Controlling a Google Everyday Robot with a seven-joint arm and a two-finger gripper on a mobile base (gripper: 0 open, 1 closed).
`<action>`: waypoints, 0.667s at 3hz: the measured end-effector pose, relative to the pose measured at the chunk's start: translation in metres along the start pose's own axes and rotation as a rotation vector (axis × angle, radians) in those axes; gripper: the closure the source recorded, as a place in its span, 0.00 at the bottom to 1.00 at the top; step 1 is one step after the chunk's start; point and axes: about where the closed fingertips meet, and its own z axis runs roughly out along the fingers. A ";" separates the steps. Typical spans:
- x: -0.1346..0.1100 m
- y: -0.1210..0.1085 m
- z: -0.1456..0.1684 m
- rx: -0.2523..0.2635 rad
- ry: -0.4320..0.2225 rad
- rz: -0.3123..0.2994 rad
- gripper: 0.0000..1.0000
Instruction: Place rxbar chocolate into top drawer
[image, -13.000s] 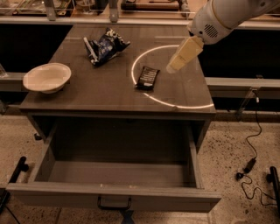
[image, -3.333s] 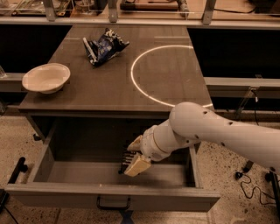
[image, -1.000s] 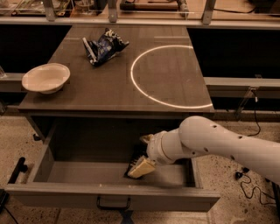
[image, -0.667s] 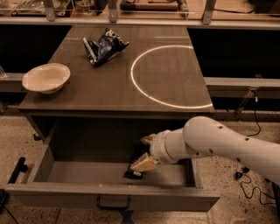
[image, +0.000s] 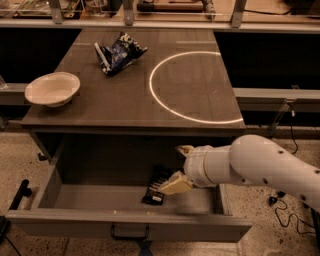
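Observation:
The rxbar chocolate (image: 156, 186), a flat black bar with pale lettering, lies on the floor of the open top drawer (image: 75, 224), right of its middle. The drawer's dark pull handle (image: 129, 233) shows at the front centre. My gripper (image: 178, 167) reaches into the drawer from the right on a white arm. Its pale fingers are spread apart. The lower fingertip (image: 171, 184) is right beside the bar's right edge, and the upper one (image: 184, 149) is well clear of it. Whether the lower fingertip touches the bar is unclear.
On the tabletop (image: 100, 105) lie a blue-and-white chip bag (image: 118, 51) at the back and a pale bowl (image: 52, 89) at the left edge. A white circle (image: 156, 97) is marked on the right half. Cables lie on the floor at right (image: 280, 197).
The bar has gone from the tabletop circle into the drawer, where it now lies. Over the last second my gripper has drawn back a little to the right, away from it.

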 end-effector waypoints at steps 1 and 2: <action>0.007 -0.008 -0.031 0.069 -0.021 0.016 0.24; 0.008 -0.018 -0.060 0.094 -0.048 0.010 0.32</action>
